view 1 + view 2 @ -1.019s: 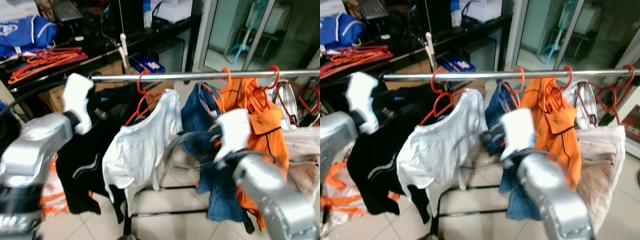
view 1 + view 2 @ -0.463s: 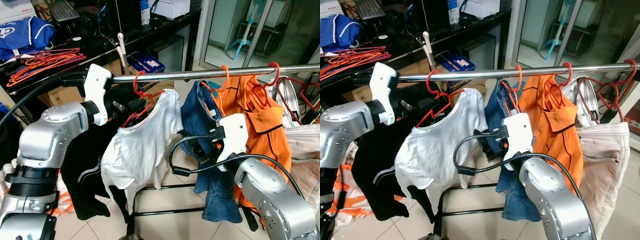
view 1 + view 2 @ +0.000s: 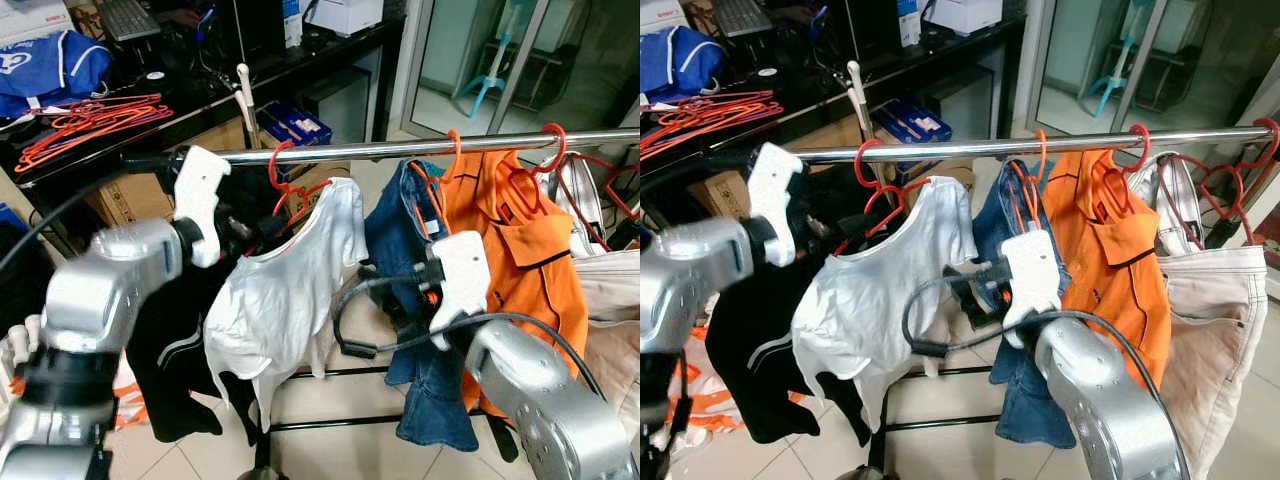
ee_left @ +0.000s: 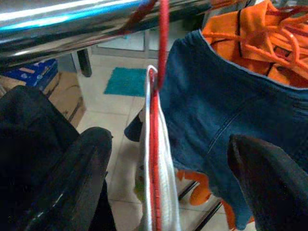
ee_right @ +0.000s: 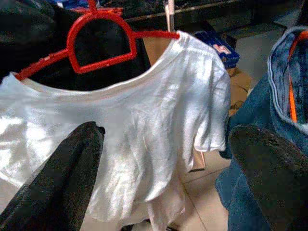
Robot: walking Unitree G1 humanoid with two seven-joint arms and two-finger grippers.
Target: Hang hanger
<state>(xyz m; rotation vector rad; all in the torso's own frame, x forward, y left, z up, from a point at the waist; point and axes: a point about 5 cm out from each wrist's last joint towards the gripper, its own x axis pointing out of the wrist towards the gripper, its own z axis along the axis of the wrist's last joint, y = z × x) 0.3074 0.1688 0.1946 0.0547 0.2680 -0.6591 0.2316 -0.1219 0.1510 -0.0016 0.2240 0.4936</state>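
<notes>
A red hanger (image 3: 283, 185) carrying a white T-shirt (image 3: 288, 292) is hooked over the chrome rail (image 3: 400, 150). My left gripper (image 3: 248, 230) is at the hanger's left shoulder, just under the rail. In the left wrist view its fingers (image 4: 72, 187) stand open, with the red hanger (image 4: 155, 144) edge-on in the gap and touching neither. My right gripper (image 3: 965, 290) is lower, in front of the blue jeans (image 3: 425, 370), and faces the T-shirt (image 5: 144, 139). It is open, and nothing is between its fingers (image 5: 57, 183).
A black garment (image 3: 170, 340) hangs left of the T-shirt. An orange shirt (image 3: 520, 240) and beige clothes (image 3: 1210, 320) on red hangers hang to the right. A dark table (image 3: 180, 115) behind holds loose orange hangers (image 3: 85, 115) and a blue bag (image 3: 50, 65). Tiled floor lies below.
Over the last second my left gripper has come in from the left to the red hanger under the rail. The right gripper has stayed in front of the jeans. The hanger stays on the rail.
</notes>
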